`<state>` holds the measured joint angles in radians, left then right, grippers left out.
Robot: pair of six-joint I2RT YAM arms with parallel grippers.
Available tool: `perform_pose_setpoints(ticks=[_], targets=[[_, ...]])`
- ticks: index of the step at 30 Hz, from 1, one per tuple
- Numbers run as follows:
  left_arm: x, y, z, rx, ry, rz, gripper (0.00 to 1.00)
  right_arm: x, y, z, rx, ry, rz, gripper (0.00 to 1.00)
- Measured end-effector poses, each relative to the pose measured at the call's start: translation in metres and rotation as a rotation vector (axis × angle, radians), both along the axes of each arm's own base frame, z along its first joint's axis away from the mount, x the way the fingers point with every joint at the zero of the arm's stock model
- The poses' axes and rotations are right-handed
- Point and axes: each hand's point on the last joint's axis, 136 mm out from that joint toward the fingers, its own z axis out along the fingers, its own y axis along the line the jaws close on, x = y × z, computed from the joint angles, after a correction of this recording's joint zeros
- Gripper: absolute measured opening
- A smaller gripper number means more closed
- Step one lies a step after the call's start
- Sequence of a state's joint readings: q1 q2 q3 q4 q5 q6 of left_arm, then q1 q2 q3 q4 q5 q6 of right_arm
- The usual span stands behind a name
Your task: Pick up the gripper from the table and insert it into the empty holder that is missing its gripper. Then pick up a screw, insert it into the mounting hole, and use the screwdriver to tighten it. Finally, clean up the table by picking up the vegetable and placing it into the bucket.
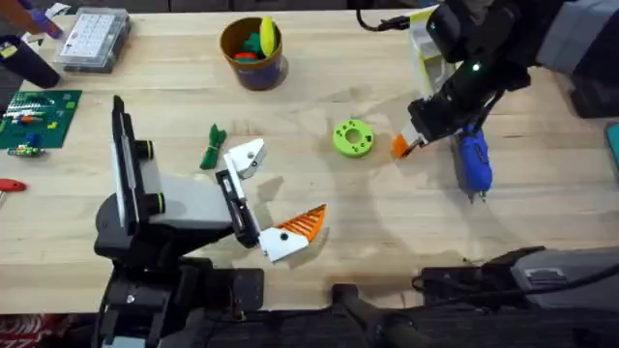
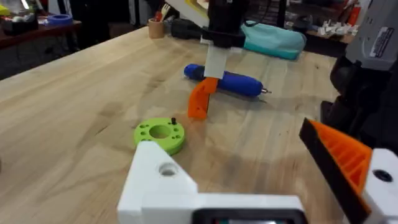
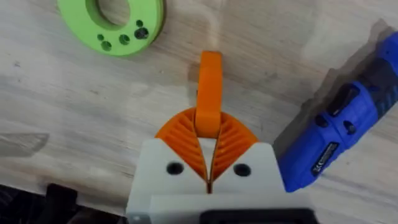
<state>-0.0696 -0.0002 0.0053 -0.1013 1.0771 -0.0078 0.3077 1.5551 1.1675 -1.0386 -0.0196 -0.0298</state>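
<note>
Gripper [image 3: 210,93], the small orange wedge, sits clamped at one end between the right gripper [image 3: 210,146]'s ribbed orange pads, its free end pointing away over the wood; from the left wrist view it hangs just above the table, between the bright green disc [image 1: 353,137] and the blue screwdriver [image 1: 473,160]. That puts it on the right half of the table, well apart from the holder [image 1: 245,158], the bare white mount with a dark hole that makes up one side of the left gripper [image 1: 275,198]. The left gripper's fingers stand spread wide, nothing between them, the ribbed orange finger [image 1: 302,224] on the other side. The step in hand looks like carrying the wedge across to that mount. To do it well, I would lift enough to clear the disc, keep the clamp firm so the part does not swivel, and line up its seating end with the mount before pressing in. The green vegetable [image 1: 212,147] lies just beside the holder, so approach from the open side; the bucket [image 1: 252,50] waits near the far edge
</note>
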Motion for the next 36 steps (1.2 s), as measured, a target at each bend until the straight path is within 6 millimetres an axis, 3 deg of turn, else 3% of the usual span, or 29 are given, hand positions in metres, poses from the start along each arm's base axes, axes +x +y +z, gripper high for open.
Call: perform_pose_setpoints(ticks=[7,11,14,22,25,36], targets=[[0.0,0.0,0.0,0.0,0.0,0.0,0.99,-0.001,0.002,0.001,0.014,0.001,0.001,0.011],[0.0,0.0,0.0,0.0,0.0,0.0,0.99,-0.005,0.007,0.011,0.05,0.003,0.003,0.011],[0.0,0.0,0.0,0.0,0.0,0.0,0.99,-0.002,0.012,0.033,0.084,-0.034,0.002,0.011],[0.0,0.0,0.0,0.0,0.0,0.0,0.99,0.011,0.033,0.127,0.243,-0.229,0.025,0.011],[0.0,0.0,0.0,0.0,0.0,0.0,0.99,0.01,0.046,0.153,0.334,-0.275,0.05,0.011],[0.0,0.0,0.0,0.0,0.0,0.0,0.99,0.016,0.094,0.202,0.644,-0.353,0.15,0.011]])
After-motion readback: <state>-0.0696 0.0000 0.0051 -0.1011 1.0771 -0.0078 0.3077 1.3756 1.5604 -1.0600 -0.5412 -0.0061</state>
